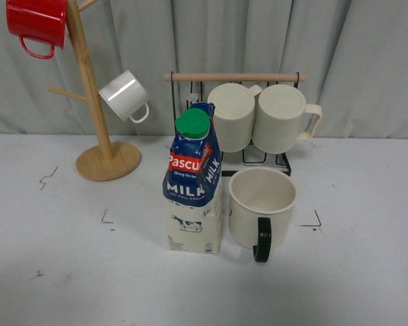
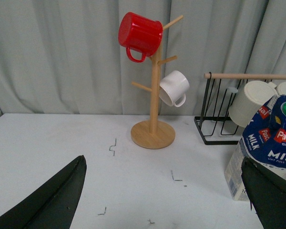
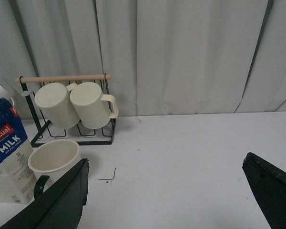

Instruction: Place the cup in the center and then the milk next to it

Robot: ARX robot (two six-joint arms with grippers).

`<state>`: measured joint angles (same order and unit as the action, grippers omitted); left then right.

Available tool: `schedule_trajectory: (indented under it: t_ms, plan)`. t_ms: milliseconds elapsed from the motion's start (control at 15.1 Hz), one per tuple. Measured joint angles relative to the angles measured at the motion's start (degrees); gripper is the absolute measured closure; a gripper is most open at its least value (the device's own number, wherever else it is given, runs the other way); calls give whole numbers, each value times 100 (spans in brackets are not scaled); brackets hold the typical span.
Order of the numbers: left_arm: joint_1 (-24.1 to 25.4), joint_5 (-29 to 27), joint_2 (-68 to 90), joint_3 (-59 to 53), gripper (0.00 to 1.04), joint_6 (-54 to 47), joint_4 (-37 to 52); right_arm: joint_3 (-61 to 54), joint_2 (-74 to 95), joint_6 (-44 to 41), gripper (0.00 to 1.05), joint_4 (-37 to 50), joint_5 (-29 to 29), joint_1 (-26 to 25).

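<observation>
Front camera sits high and close, tilted down on the milk and the cup at centre, curtain at twelve o'clock. Left wrist camera hangs low at about eight o'clock, facing the mug tree, milk at its edge. Right wrist camera looks in from four o'clock toward the black rack, sharing milk and cup.
</observation>
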<state>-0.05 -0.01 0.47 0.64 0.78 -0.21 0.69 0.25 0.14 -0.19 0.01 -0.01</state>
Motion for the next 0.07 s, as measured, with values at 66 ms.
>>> schedule_trajectory:
  t_ms: [66]
  plan:
    - [0, 0, 0, 0, 7, 2, 0, 0, 0, 0, 6, 0, 0, 0]
